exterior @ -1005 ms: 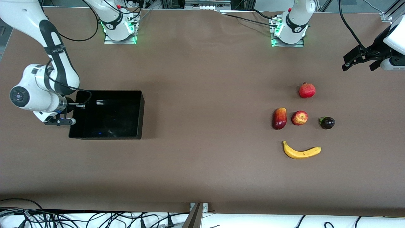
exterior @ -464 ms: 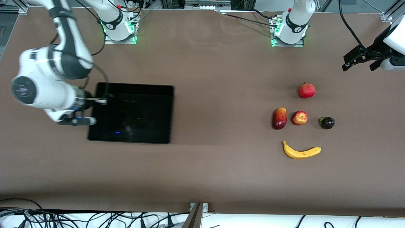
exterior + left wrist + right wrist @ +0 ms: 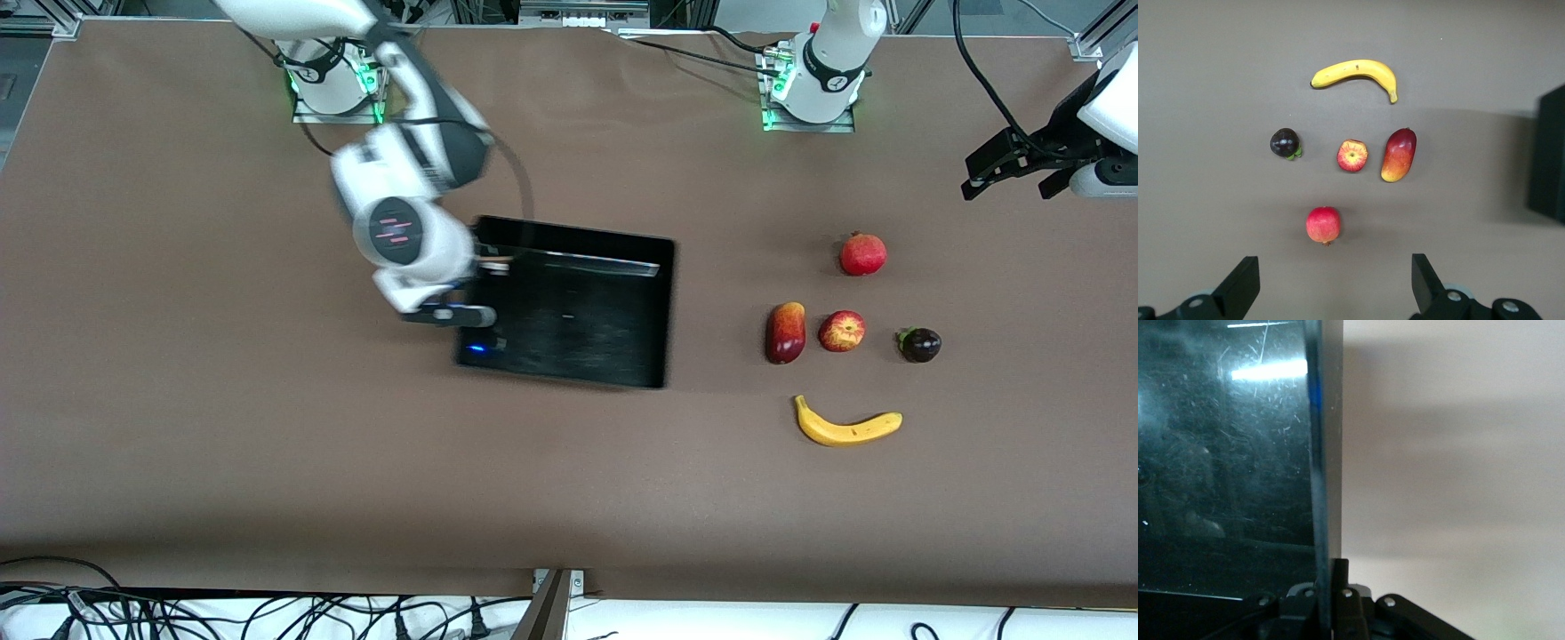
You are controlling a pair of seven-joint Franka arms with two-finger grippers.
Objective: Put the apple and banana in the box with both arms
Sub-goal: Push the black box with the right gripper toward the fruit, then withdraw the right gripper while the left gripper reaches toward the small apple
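Observation:
The black box (image 3: 587, 329) is at the middle of the table, with my right gripper (image 3: 476, 289) shut on its wall at the right arm's end. In the right wrist view the thin wall (image 3: 1321, 453) runs between the closed fingers of the right gripper (image 3: 1328, 587). The apple (image 3: 841, 331) (image 3: 1352, 155) rests toward the left arm's end. The banana (image 3: 847, 426) (image 3: 1358, 72) lies nearer the front camera than the apple. My left gripper (image 3: 1009, 187) (image 3: 1333, 273) hangs open and empty over bare table near that end's edge.
A pomegranate (image 3: 862, 254) lies farther from the camera than the apple. A dark red-and-yellow oval fruit (image 3: 786, 332) and a dark purple fruit (image 3: 920, 344) flank the apple. The box's edge (image 3: 1551, 160) shows in the left wrist view. Both arm bases stand along the back edge.
The right arm has swung the box from the right arm's end to the middle of the table, toward the fruits. The left arm and the fruits have not moved.

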